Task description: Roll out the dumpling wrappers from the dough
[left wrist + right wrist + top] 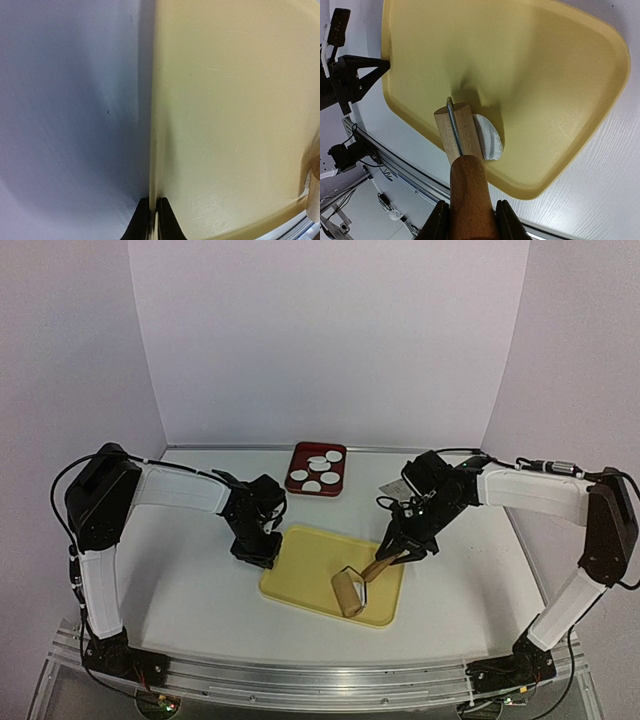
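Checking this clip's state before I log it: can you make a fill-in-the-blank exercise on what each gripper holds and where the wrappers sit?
1. The right gripper is shut on the wooden ____ of the roller.
2. The left gripper pinches the edge of the ____ board.
3. The dumpling wrappers lie in the ____ tray.

Missing words: handle; yellow; red.

Rim of the yellow board (235, 125) clamped in the closed left pincer (155, 220); bare white worktop (65, 100) alongside.
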Tool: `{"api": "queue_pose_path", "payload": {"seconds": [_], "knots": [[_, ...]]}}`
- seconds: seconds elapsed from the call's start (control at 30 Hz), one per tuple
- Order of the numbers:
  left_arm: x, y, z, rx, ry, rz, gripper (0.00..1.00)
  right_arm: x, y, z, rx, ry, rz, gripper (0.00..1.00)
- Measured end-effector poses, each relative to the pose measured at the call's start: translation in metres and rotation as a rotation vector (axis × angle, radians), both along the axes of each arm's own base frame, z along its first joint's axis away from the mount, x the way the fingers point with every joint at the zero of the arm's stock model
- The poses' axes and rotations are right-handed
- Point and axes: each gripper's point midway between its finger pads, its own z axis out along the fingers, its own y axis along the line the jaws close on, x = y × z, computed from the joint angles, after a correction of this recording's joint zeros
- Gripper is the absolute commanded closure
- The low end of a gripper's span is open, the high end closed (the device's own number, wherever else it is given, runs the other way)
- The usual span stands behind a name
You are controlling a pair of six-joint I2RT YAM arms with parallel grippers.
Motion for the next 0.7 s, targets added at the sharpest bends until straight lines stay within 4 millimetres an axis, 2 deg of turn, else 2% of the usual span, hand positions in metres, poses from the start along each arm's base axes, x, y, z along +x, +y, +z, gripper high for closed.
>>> {"api": "queue_pose_path", "payload": {"seconds": [0.7], "knots": [[0.0011, 0.0022, -0.0003, 0.032, -0.009, 0.034, 1.00, -0.0014, -0.0087, -0.0092, -0.036, 0.019, -0.085, 1.00]]}}
